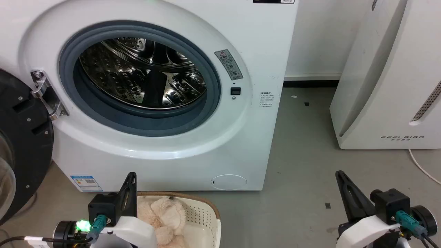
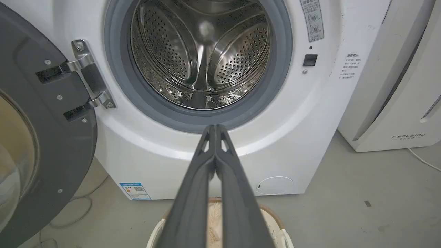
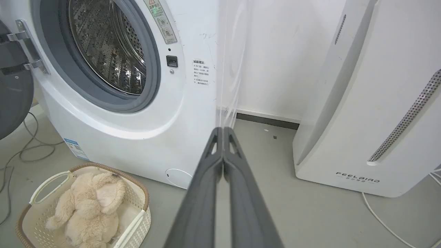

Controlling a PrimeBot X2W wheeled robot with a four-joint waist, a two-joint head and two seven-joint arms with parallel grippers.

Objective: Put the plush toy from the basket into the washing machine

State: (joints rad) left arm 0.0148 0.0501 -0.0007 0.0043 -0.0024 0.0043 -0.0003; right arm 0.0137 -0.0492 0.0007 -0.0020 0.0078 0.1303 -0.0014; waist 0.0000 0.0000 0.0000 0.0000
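The fluffy cream-beige plush toy (image 3: 88, 203) lies sprawled in the cream-white perforated plastic basket with the brown woven-look rim (image 3: 137, 220). The basket stands on the grey floor just in front of the large white front-load washing machine (image 1: 268, 51), below its grey-ringed opening. The black round door (image 1: 20, 144) is swung wide to the left and the shiny steel drum (image 2: 203, 51) looks empty.

The left gripper (image 2: 215, 128) is the nearer one by far. It hangs over the basket's near left side with the toy below and slightly to its right, its fingers pointing up toward the drum, not down at the fur. The right gripper (image 3: 223, 129) sits well apart to the right, over bare floor. From that side the toy's length seems to run from the washer end of the basket back toward the robot, head end nearer the machine, I think.

Both grippers have their long dark fingers pressed flat together, gripping nothing and touching nothing. So the left one would need to part its fingers and tip downward before any grasp.
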